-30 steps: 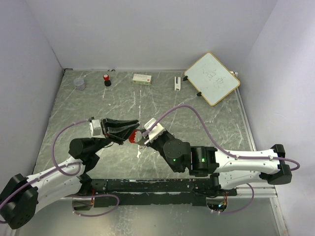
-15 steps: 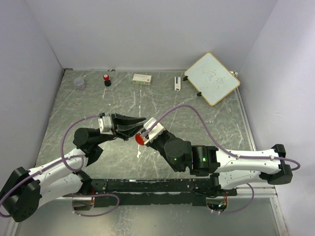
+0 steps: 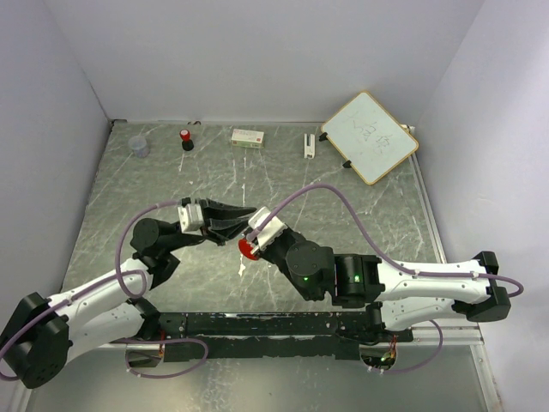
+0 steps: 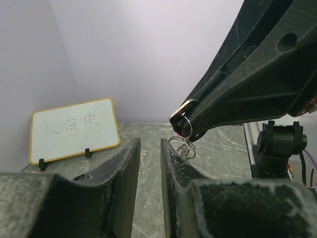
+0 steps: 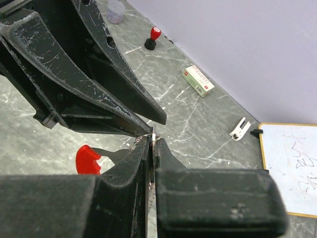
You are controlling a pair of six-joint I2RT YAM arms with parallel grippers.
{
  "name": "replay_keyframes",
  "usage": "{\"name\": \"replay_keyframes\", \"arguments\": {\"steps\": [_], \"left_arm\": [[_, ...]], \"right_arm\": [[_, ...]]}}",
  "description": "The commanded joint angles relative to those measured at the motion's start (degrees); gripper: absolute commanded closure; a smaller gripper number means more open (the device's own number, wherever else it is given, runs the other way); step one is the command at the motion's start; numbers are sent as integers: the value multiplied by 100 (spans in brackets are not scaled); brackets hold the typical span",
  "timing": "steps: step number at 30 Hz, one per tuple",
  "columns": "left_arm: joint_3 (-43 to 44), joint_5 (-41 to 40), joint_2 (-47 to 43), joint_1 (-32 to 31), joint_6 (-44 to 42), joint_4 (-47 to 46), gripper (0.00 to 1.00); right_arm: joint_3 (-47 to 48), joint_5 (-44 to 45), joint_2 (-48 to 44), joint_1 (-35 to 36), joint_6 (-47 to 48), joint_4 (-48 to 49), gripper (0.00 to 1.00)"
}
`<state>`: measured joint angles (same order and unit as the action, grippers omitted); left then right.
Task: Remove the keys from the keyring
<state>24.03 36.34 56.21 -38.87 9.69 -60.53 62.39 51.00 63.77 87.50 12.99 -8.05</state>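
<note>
My right gripper [image 3: 251, 233] is shut on a thin silver key [image 5: 154, 145] whose jagged edge shows between its fingers. The wire keyring [image 4: 182, 147] hangs from its fingertips, with a red tag [image 5: 88, 158] dangling lower left; the tag also shows in the top view [image 3: 247, 249]. My left gripper [image 4: 150, 144] is open by a narrow gap and empty. Its right fingertip [image 4: 166, 145] sits just left of and beside the keyring. In the right wrist view the left gripper's fingers [image 5: 114, 106] reach up to the ring.
A whiteboard [image 3: 370, 136] leans at the back right. Along the back wall stand a white clip [image 3: 309, 144], a small box [image 3: 247, 136], a red-capped black bottle [image 3: 185, 139] and a plastic cup [image 3: 138, 146].
My left gripper has moved slightly right, closing in on the right gripper's fingertips. The right arm has hardly moved and keeps its hold.
</note>
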Motion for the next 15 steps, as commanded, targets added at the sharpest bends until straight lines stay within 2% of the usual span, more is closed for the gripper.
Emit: {"name": "replay_keyframes", "arguments": {"steps": [1,15], "left_arm": [[78,10,-226,11,-241,280,66],[5,0,-621,20,-416,657,65]], "right_arm": [[220,120,-137,38,107,124,100],[194,175,-139,79,46,133,100]]}}
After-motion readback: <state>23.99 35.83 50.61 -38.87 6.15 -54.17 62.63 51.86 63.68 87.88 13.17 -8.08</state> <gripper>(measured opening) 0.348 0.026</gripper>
